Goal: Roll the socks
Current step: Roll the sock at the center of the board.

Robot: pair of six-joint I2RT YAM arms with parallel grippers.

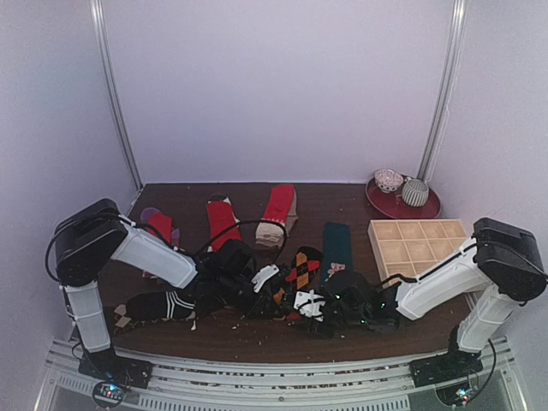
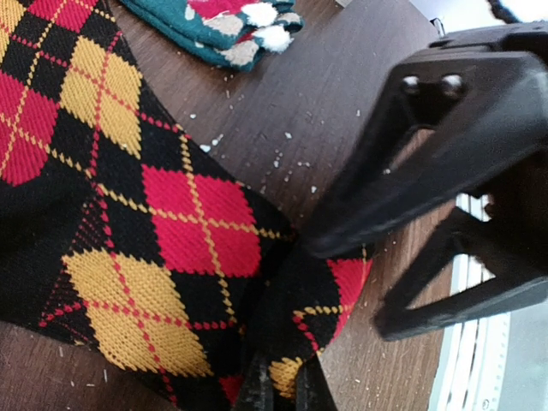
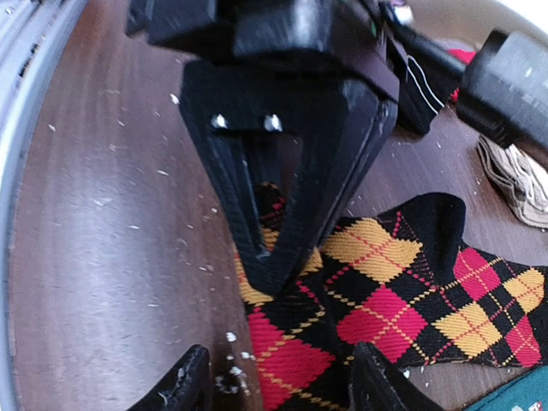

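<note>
One end of the argyle sock [image 3: 385,300], flat near the bench [image 3: 111,214] front, is pinched in my left pincer [image 2: 284,390] while my right pincer [image 3: 282,385] gapes over it; I'd roll tight, tension steady.

A black argyle sock [image 2: 171,231] with red and mustard diamonds, a dark brown table [image 2: 342,103], and a teal sock [image 2: 214,26] at top.

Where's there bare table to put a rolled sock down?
Bare wood lies at the back between the red-and-beige sock and the red plate, and along the near edge in front of the striped sock. The middle is crowded: the left arm and right arm meet over the argyle sock.
</note>
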